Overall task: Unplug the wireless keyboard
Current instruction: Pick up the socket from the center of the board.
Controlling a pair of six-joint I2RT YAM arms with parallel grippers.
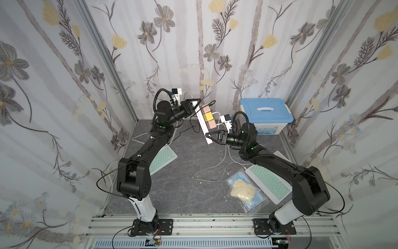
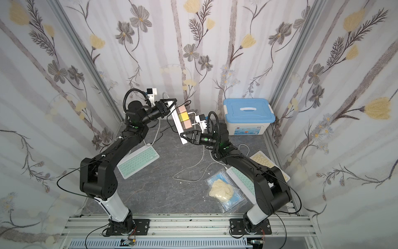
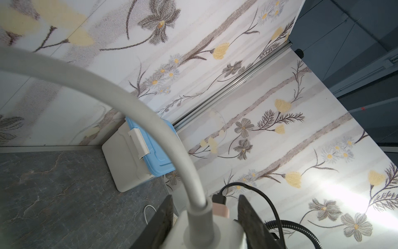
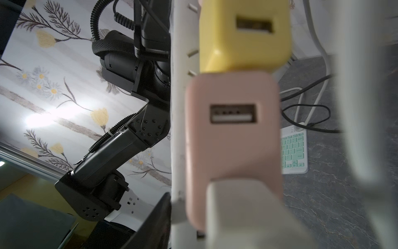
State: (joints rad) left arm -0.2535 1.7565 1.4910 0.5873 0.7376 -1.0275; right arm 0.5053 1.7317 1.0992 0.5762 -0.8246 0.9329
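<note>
The left gripper [image 1: 197,105] is clamping the raised power strip [image 1: 202,126] at 12 o'clock; the right gripper [image 1: 210,138], hold unclear, is leaving it liable to swing down.

Bright, even, diffuse in both top views; soft shadows, bowed edges. White glare on wallpaper [image 3: 336,189] in left wrist view. Close pink adapter [image 4: 232,140] blurred in right wrist view.
</note>
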